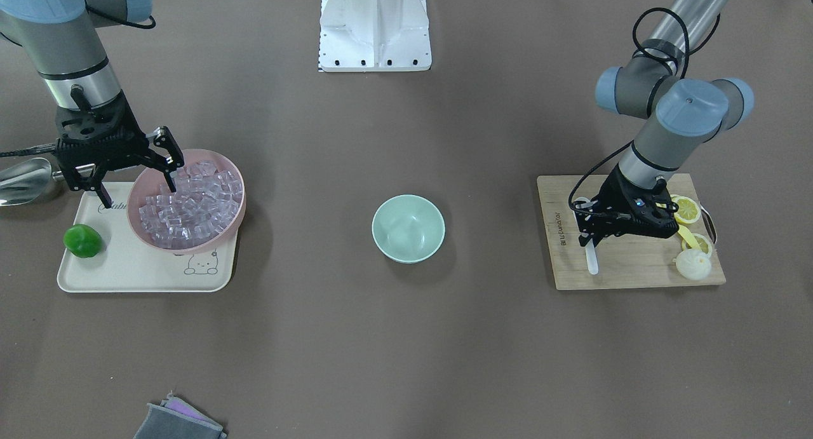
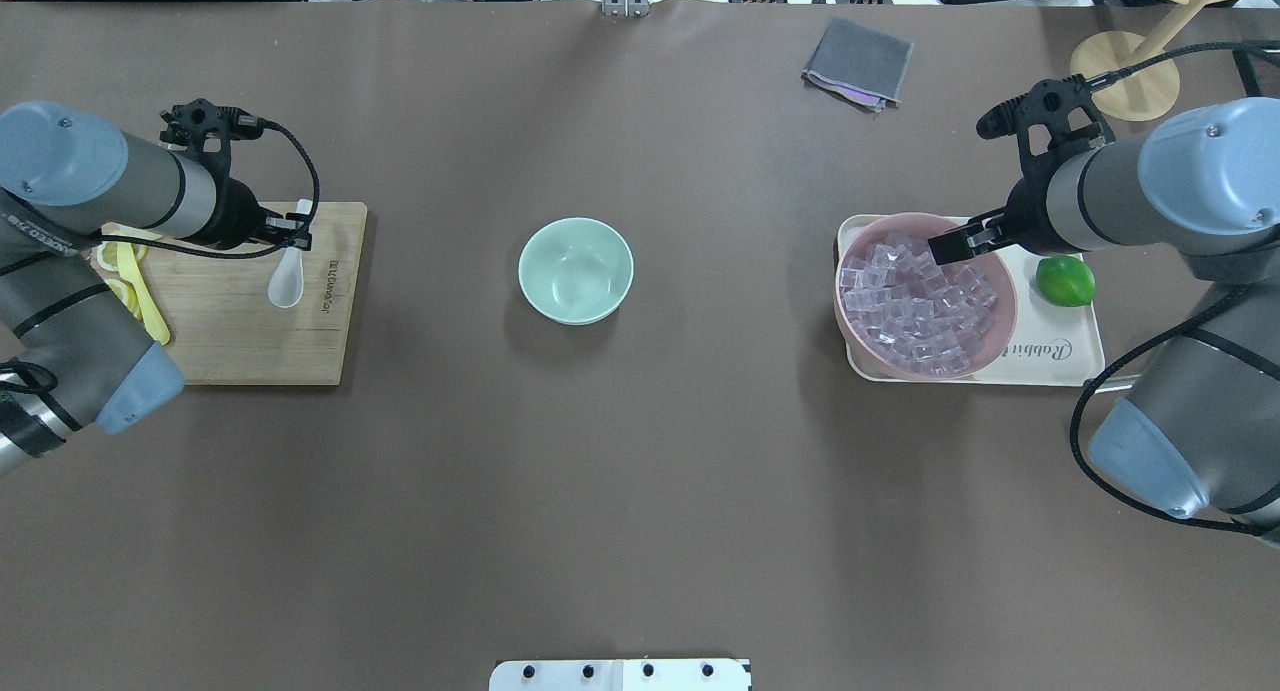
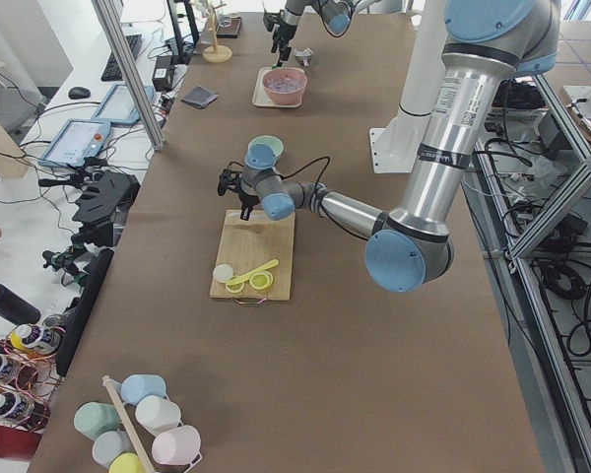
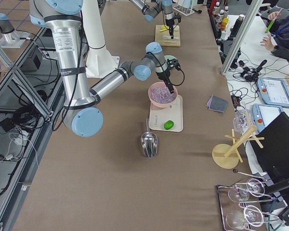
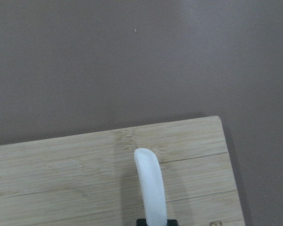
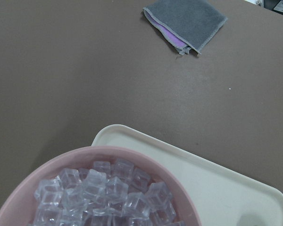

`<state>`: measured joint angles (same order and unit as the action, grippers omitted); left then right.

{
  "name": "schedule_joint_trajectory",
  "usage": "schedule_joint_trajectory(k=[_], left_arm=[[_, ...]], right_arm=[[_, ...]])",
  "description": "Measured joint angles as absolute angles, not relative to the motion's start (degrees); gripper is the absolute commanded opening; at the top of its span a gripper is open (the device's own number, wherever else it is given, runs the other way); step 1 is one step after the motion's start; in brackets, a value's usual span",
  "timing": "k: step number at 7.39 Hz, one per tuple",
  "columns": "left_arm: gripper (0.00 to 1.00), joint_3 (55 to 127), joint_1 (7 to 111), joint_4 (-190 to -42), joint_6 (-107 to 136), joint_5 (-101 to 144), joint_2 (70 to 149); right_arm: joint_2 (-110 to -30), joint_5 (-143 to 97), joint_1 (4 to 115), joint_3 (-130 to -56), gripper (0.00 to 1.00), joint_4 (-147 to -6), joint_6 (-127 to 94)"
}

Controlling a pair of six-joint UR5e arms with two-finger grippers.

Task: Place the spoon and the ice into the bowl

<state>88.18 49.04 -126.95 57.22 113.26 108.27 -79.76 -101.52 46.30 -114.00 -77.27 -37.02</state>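
The white spoon [image 2: 286, 283] is held just above a wooden cutting board [image 2: 250, 341], also seen in the front view [image 1: 592, 258] and the left wrist view [image 5: 150, 186]. My left gripper [image 1: 589, 237] is down over it, with the fingers closed on either side of the handle. The mint-green bowl [image 1: 408, 228] stands alone mid-table [image 2: 576, 270] and looks empty. The ice cubes [image 1: 190, 204] fill a pink bowl [image 2: 1003, 323]. My right gripper [image 1: 136, 185] is open and straddles the pink bowl's rim, one finger [image 2: 950, 244] over the ice [image 6: 104, 193].
The pink bowl sits on a cream tray [image 1: 127, 274] beside a green lime [image 1: 82, 240]. A metal scoop [image 1: 22, 182] lies beside the tray. Lemon slices [image 1: 687, 209], a yellow utensil [image 2: 140, 291] and a white bun [image 1: 693, 264] share the board. A grey cloth [image 2: 858, 63] lies far off.
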Motion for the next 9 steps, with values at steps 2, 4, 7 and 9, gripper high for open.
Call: schedule_joint_trajectory(k=[2, 4, 7, 9], left_arm=[[0.0, 90.2, 47.3, -127.0, 71.6, 109.7, 112.5], [0.0, 91.2, 41.1, -126.4, 82.6, 101.1, 116.9], [0.04, 90.7, 33.6, -118.9, 91.6, 89.4, 123.9], [0.8, 89.5, 31.6, -117.5, 94.3, 86.1, 125.4]], right_arm=[[-79.7, -100.5, 45.7, -113.4, 1.0, -77.1, -40.4], [-78.4, -99.8, 43.6, -113.0, 0.99, -77.2, -50.1], [-76.7, -96.6, 40.3, -111.9, 1.0, -77.3, -60.7], [-75.9, -96.2, 39.4, -111.3, 1.0, -77.6, -63.3]])
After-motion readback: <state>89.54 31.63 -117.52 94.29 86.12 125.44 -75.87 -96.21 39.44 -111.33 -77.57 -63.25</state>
